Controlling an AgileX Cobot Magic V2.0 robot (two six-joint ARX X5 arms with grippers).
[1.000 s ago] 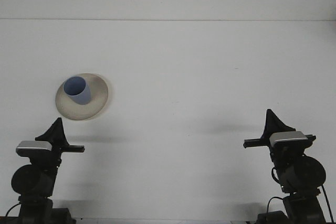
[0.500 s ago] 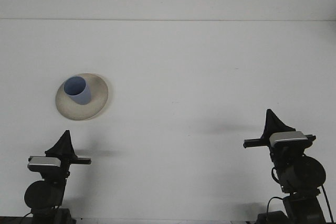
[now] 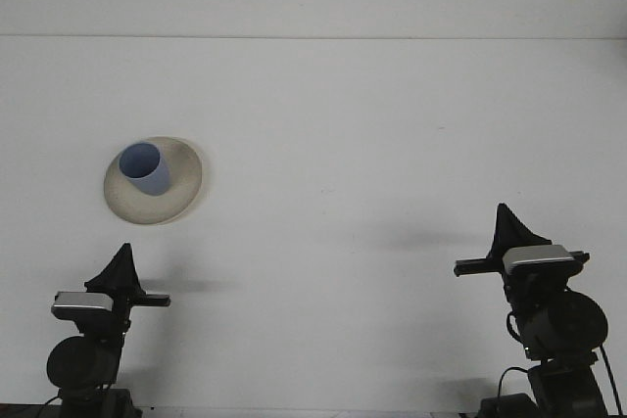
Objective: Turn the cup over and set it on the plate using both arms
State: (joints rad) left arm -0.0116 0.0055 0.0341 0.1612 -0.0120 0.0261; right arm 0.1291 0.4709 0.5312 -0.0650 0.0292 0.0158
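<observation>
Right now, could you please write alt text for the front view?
A blue cup stands mouth-up on a beige plate at the left of a white table. Both arms sit low at the near edge, left gripper and right gripper apart from it.

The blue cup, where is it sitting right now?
In the front view the blue cup stands upright, mouth up, on the beige plate on the table's left side, beyond the left gripper and well away from it.
</observation>
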